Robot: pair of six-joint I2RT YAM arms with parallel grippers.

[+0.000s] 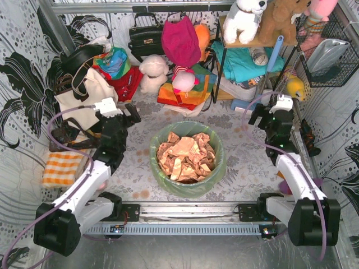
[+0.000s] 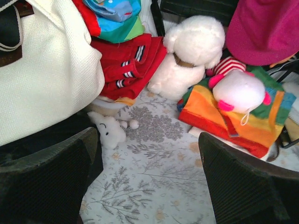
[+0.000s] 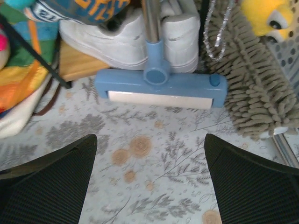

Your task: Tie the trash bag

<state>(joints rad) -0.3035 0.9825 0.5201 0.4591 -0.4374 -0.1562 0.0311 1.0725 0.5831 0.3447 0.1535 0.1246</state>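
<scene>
The trash bag [image 1: 215, 170] is thin light-green plastic lining a round bin in the middle of the table, its mouth open and folded over the rim. Tan crumpled paper scraps [image 1: 185, 154] fill it. My left gripper [image 1: 130, 115] is open and empty, left of and behind the bag, well apart from it. In the left wrist view [image 2: 149, 184] its fingers [image 2: 51, 182] frame bare tablecloth. My right gripper [image 1: 258, 116] is open and empty, right of and behind the bag. In the right wrist view [image 3: 149, 184] only tablecloth lies between its fingers [image 3: 254, 182]. Neither wrist view shows the bag.
A white tote bag [image 1: 84, 95] and an orange checked cloth [image 1: 61, 168] lie at the left. Plush toys [image 1: 152, 73] and a rainbow cloth [image 1: 185, 92] sit at the back. A blue mop head [image 3: 159, 84] and a shelf [image 1: 252, 61] stand ahead of the right gripper.
</scene>
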